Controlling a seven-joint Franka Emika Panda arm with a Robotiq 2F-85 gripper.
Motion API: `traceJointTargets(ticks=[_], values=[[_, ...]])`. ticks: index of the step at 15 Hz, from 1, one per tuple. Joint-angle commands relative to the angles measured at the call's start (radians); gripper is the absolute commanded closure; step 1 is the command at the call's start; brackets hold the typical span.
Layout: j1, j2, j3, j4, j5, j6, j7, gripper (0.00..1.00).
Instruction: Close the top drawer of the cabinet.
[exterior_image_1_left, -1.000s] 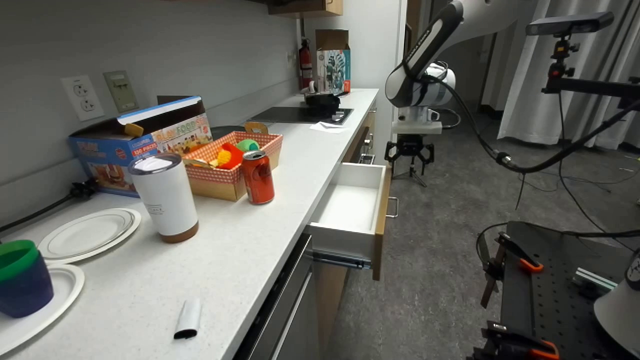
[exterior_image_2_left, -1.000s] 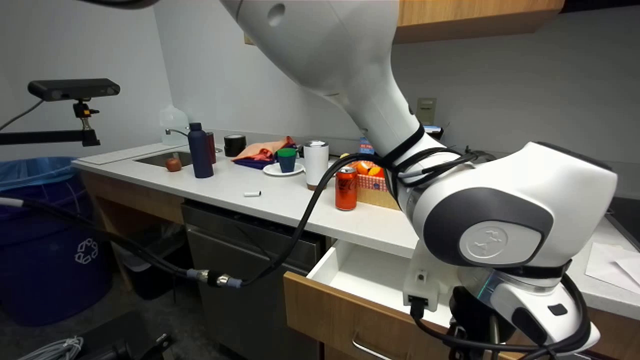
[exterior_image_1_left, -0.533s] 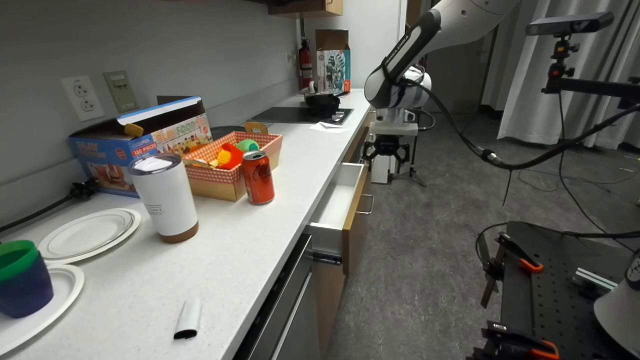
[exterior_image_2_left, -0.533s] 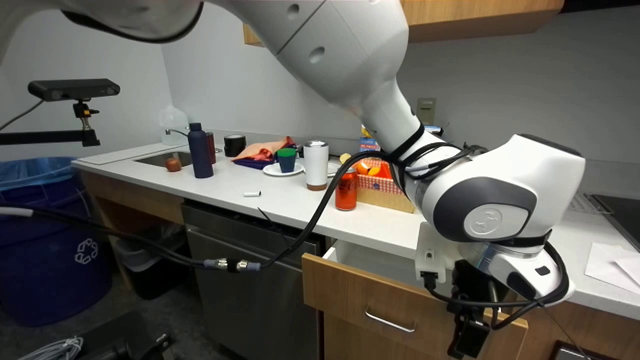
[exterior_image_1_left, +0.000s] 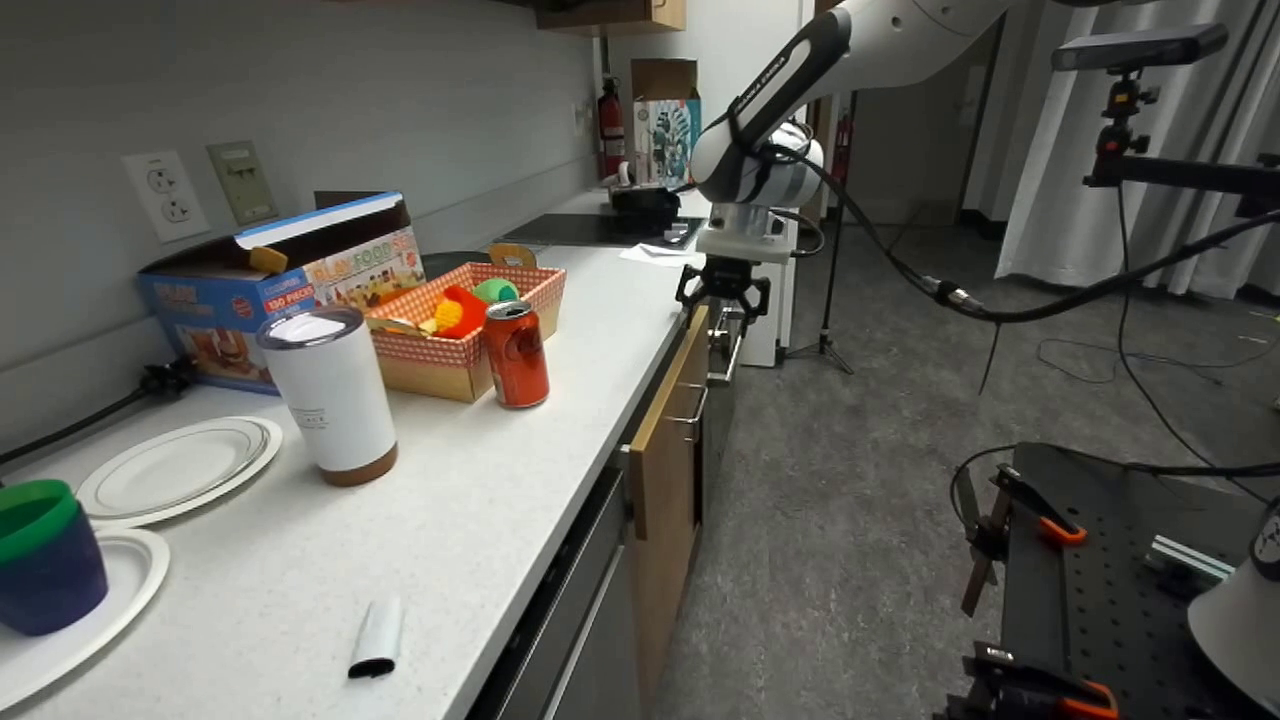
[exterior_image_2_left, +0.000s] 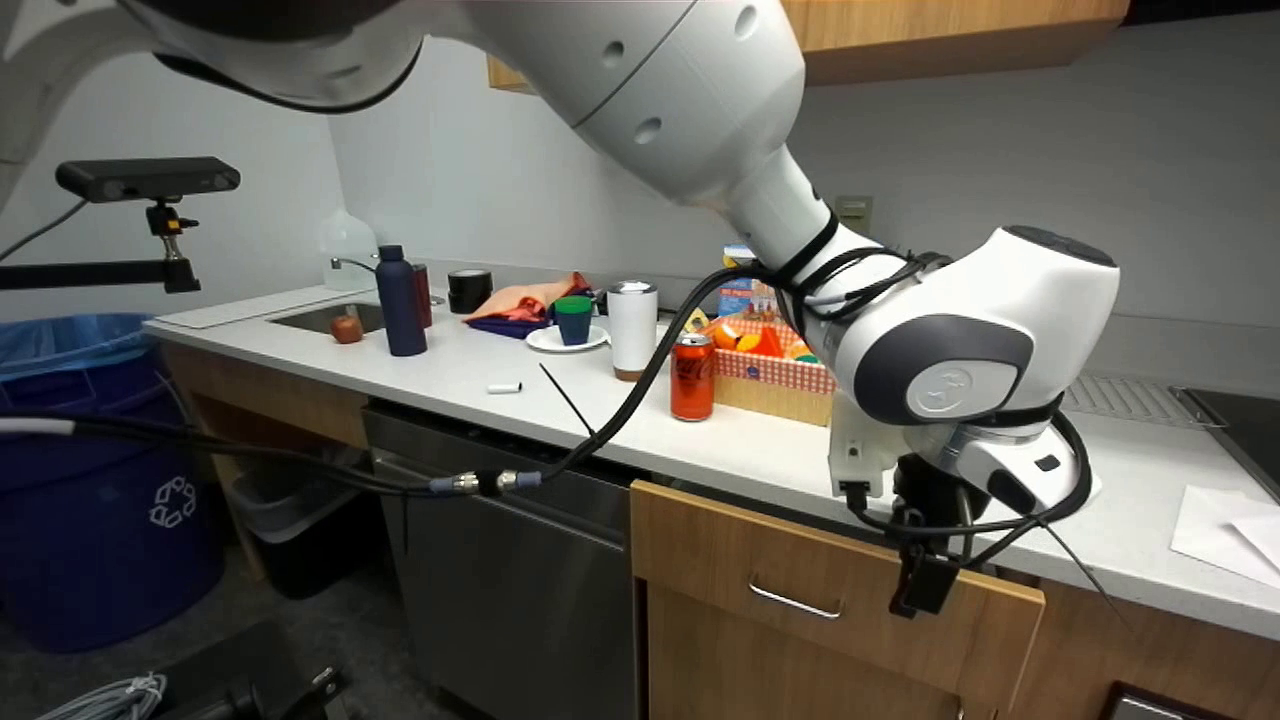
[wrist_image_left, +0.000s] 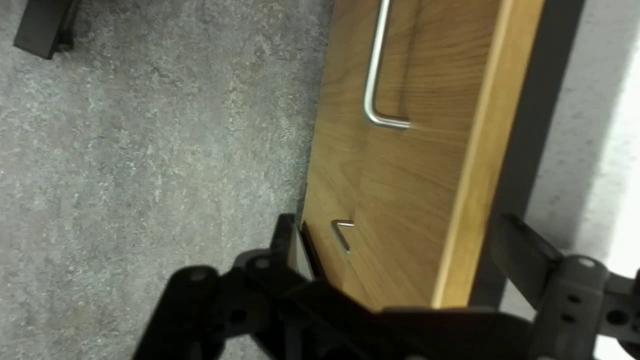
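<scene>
The top drawer shows its tan wood front panel in both exterior views (exterior_image_1_left: 660, 450) (exterior_image_2_left: 720, 550) and in the wrist view (wrist_image_left: 445, 115). The panel stands slightly out from the cabinet's white countertop (exterior_image_1_left: 570, 400) (exterior_image_2_left: 470, 355), with a narrow dark gap between them. The drawer's white inside is almost fully hidden. My gripper (exterior_image_1_left: 722, 302) is open at the far end of the panel, and it also shows in an exterior view (exterior_image_2_left: 925, 580). In the wrist view the open fingers (wrist_image_left: 398, 225) are on either side of the panel's top edge. Contact with the panel cannot be told.
A red can (exterior_image_1_left: 516, 360), a checkered basket (exterior_image_1_left: 430, 375) and a white tumbler (exterior_image_1_left: 335, 400) stand on the countertop. A cooktop (exterior_image_1_left: 560, 230) lies farther along it. A dark perforated table (exterior_image_1_left: 1110, 580) with clamps stands opposite the cabinet, across the grey floor.
The top drawer has slid in toward the cabinet, from well open to a narrow gap. My arm and gripper have moved the same way, toward the countertop. The gripper stays open.
</scene>
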Motion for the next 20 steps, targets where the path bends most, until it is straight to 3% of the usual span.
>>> traceJointTargets(ticks=[1, 7, 14, 20], values=[[-0.029, -0.031, 0.035, 0.003, 0.121, 0.025, -0.093, 0.00], [-0.005, -0.157, 0.012, -0.173, 0.142, 0.047, -0.171, 0.00], [0.068, -0.453, -0.019, -0.543, 0.072, 0.096, -0.189, 0.00], [0.129, -0.730, -0.021, -0.840, -0.078, 0.266, -0.147, 0.00]])
